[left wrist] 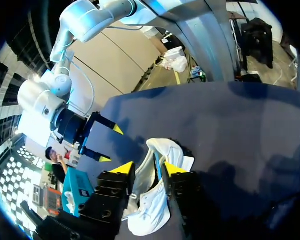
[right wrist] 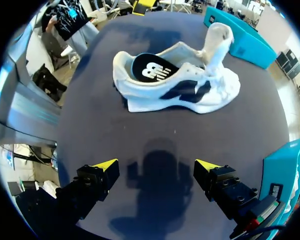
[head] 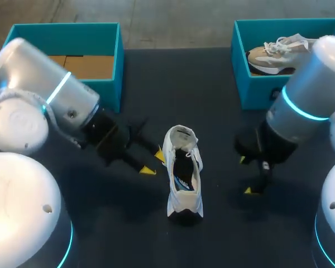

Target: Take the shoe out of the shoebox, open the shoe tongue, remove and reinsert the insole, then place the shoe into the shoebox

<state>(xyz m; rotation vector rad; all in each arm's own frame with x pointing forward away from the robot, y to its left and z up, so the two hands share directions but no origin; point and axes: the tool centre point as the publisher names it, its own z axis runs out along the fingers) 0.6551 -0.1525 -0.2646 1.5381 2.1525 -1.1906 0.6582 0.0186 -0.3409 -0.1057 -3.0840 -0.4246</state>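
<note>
Smooth white domed housings of the left arm and the right arm, each ringed by a thin cyan light band, fill the head view's 8 and 4 o'clock corners. Beneath them spreads the counter, a matte, dark navy surface carrying soft shadows. Two open rectangular teal boxes stand along its far edge. At 11 o'clock, the left shoebox shows a brown cardboard floor. At 1 o'clock, the right shoebox holds a tan and white laced shoe. At the counter's middle, outside both boxes, the white shoe stands on its sole with its heel toward 6 o'clock. It has dark side panels, its soft tongue is pulled upright, and a dark insole lies in the opening. At the shoe's 9 o'clock, the left end effector has its fingers spread, one yellow tip just beside the upper, gripping nothing. At 3 o'clock, the right end effector hangs apart from the shoe, wide open and empty.
</note>
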